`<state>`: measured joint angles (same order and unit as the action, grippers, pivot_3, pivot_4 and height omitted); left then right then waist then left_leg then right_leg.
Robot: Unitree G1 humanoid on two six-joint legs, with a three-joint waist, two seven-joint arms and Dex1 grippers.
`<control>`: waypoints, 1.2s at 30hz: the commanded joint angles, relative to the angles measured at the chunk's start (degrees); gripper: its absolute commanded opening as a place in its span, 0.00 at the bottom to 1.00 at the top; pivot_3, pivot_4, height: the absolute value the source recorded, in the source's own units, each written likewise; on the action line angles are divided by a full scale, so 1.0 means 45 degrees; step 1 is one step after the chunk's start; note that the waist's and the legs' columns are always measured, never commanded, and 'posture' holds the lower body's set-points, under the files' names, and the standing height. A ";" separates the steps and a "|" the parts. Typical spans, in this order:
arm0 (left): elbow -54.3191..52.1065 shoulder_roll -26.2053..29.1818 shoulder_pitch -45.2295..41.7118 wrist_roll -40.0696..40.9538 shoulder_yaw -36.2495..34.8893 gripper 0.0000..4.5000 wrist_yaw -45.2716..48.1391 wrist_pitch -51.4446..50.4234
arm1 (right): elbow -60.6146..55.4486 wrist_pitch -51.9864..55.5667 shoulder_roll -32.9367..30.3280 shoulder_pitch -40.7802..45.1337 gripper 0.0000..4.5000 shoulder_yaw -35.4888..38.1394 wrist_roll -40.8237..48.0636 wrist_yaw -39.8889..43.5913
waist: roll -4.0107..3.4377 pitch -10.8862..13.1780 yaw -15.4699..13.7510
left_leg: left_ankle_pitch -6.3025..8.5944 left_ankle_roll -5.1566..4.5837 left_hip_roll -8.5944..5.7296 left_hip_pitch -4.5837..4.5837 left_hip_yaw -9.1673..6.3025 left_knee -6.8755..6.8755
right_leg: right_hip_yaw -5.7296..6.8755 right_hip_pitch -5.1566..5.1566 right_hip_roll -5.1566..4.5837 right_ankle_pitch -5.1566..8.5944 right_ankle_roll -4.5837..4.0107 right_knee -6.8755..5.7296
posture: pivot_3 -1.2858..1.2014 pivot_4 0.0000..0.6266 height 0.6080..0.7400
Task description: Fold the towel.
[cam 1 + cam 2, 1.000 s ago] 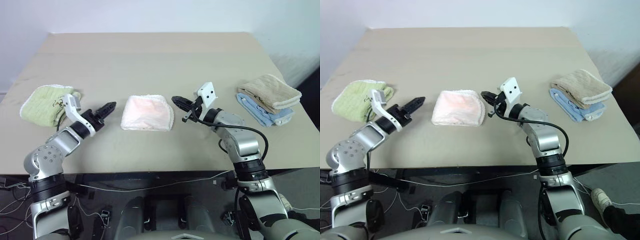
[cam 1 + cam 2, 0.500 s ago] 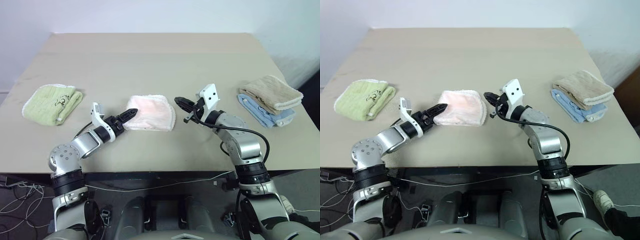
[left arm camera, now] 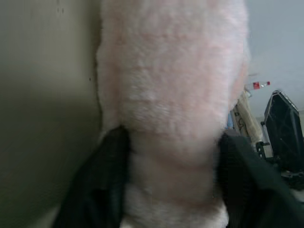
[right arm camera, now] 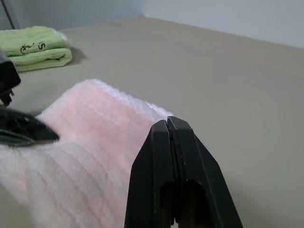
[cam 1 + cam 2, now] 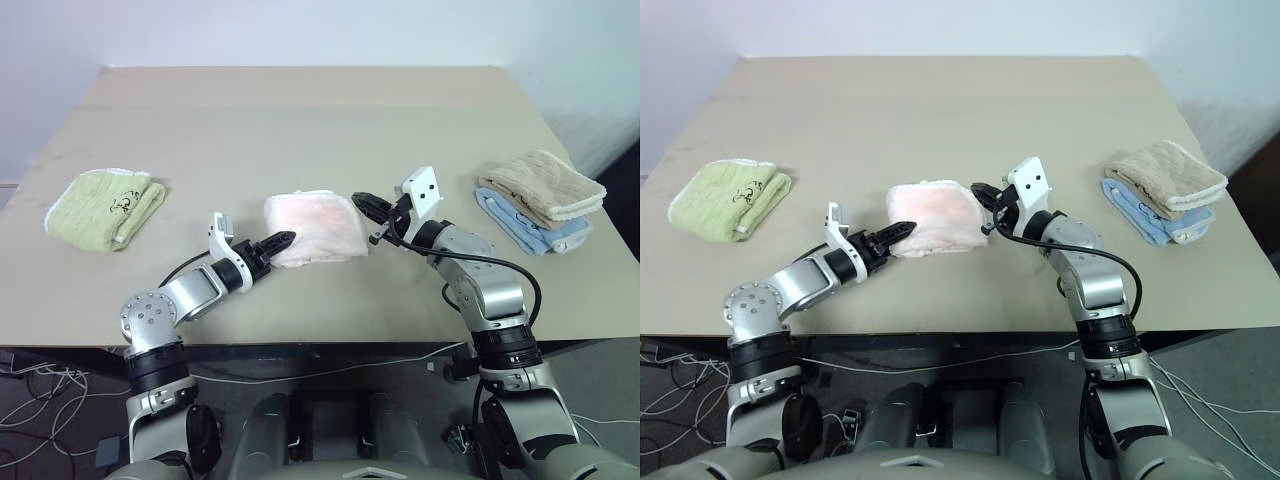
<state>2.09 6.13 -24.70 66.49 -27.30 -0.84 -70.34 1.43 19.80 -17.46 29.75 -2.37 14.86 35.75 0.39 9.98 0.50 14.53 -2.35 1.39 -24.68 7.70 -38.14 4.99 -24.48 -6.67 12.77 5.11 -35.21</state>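
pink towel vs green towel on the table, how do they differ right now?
The pink towel sits mid-table, its near-left end between the left gripper's open fingers, with the shut right gripper at its right edge. The green towel lies untouched at the far left. The green one carries a dark emblem; the pink is plain. Both are folded terry cloth.

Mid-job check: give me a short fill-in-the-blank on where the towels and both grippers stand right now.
1. The left gripper has its fingers half open around the ____ towel.
2. The right gripper has its fingers ____.
3. The tan towel lies on top of the ____ towel.
4. The green towel lies at the table's ____ side.

Missing words: pink; shut; light blue; left
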 commanded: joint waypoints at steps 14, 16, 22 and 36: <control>-0.0731 0.0006 -0.1368 0.0718 -0.0955 0.01 -0.0803 0.3189 | -0.0396 -0.0068 -0.0079 0.0208 0.00 0.0274 0.0120 -0.0156 | 0.0007 0.0005 0.0026 | 0.0000 0.0000 0.0004 0.0016 0.0000 0.0000 | -0.0001 0.0008 -0.0001 0.0000 -0.0001 -0.0003 | 0.52 0.24 1.00; -0.0457 0.0550 -0.2065 0.0408 -0.1448 0.01 -0.0647 0.4307 | -0.0375 -0.0078 -0.0069 0.0217 0.00 0.0266 0.0119 -0.0179 | 0.0006 0.0005 0.0048 | 0.0001 0.0000 0.0004 0.0015 0.0001 0.0000 | -0.0001 0.0007 0.0000 0.0000 -0.0002 -0.0001 | 0.52 0.24 1.00; 0.1066 0.3208 -0.3709 -0.0501 -0.3682 0.01 0.0172 0.8379 | -0.0350 -0.0109 -0.0025 0.0221 0.00 0.0231 0.0109 -0.0208 | 0.0007 0.0007 0.0161 | 0.0000 0.0002 0.0019 0.0016 0.0017 0.0010 | -0.0004 -0.0003 0.0023 0.0001 -0.0003 0.0007 | 0.52 0.24 1.00; 0.2760 0.3436 0.0492 -0.1616 -0.5044 0.01 0.0600 1.0551 | -0.0183 -0.0127 0.0015 0.0289 0.00 0.0075 0.0127 0.0073 | 0.0119 -0.0019 -0.0052 | 0.0025 0.0038 0.0007 0.0008 0.0009 0.0011 | 0.0005 0.0000 -0.0010 0.0000 -0.0003 0.0010 | 0.52 0.24 1.00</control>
<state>17.18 21.30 -22.47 58.73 -50.54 1.08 -22.75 1.47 19.83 -17.32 29.74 -2.26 14.81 35.55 0.92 9.89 0.26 14.64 -2.17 1.43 -24.64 7.73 -38.09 5.01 -24.49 -6.71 12.76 5.09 -35.18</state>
